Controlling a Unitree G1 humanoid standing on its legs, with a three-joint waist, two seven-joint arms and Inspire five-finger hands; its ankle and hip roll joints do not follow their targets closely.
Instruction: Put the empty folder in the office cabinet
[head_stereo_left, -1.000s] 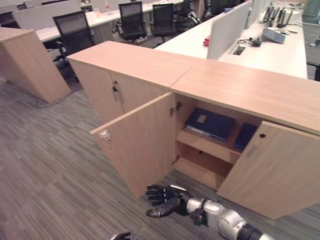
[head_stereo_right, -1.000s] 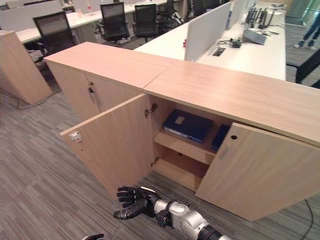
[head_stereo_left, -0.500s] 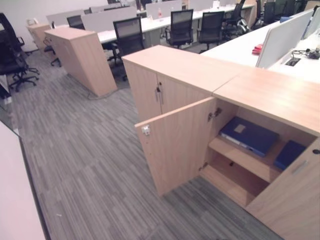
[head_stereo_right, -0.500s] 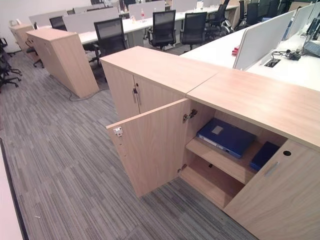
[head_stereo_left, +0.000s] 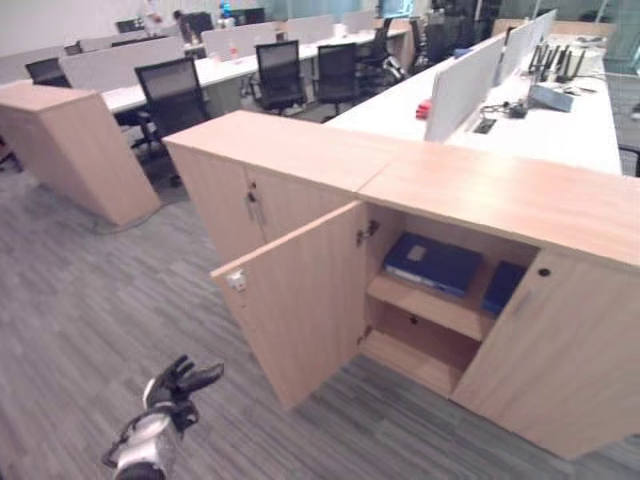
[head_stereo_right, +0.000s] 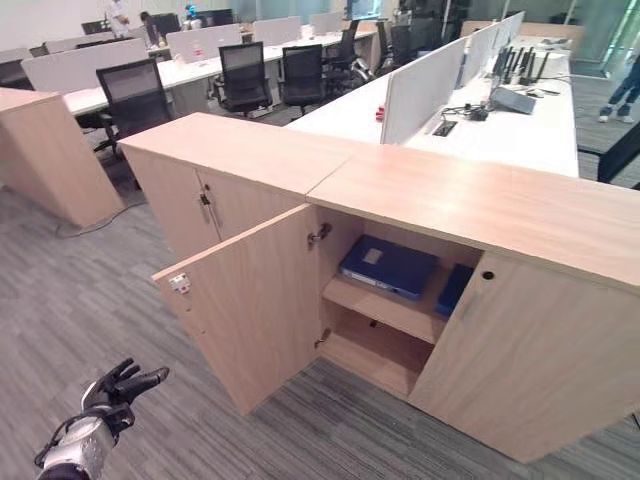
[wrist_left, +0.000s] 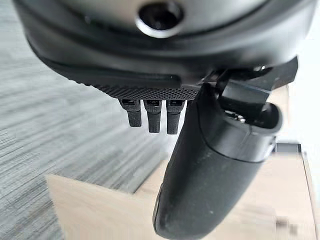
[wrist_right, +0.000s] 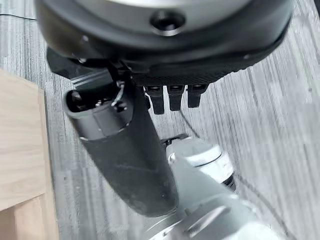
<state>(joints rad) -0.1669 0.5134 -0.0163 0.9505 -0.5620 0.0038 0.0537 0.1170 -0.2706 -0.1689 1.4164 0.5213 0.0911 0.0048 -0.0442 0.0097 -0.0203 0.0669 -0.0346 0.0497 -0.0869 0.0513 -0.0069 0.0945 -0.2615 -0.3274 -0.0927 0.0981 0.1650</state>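
The wooden office cabinet (head_stereo_left: 480, 190) stands before me with its left door (head_stereo_left: 300, 300) swung wide and its right door (head_stereo_left: 560, 350) shut. A blue folder (head_stereo_left: 432, 263) lies flat on the upper shelf, and a second blue folder (head_stereo_left: 502, 287) leans beside it, partly behind the right door. The lower shelf (head_stereo_right: 375, 350) is bare. My left hand (head_stereo_left: 175, 385) hangs at the lower left over the carpet, well short of the open door, its fingers spread and holding nothing. In its wrist view my right hand (wrist_right: 125, 155) has a straight thumb and straight fingers over the floor, also holding nothing.
A closed cabinet section (head_stereo_left: 250, 190) joins the open one on the left. Another wooden unit (head_stereo_left: 60, 140) stands farther left. Desks with white partitions (head_stereo_left: 460, 85) and black office chairs (head_stereo_left: 175, 95) lie behind. Grey carpet (head_stereo_left: 80, 320) spreads in front.
The camera swung left, then back. My right hand, low before the cabinet a second ago, has left the eye views. My left hand now shows at the lower left. The folders have not moved.
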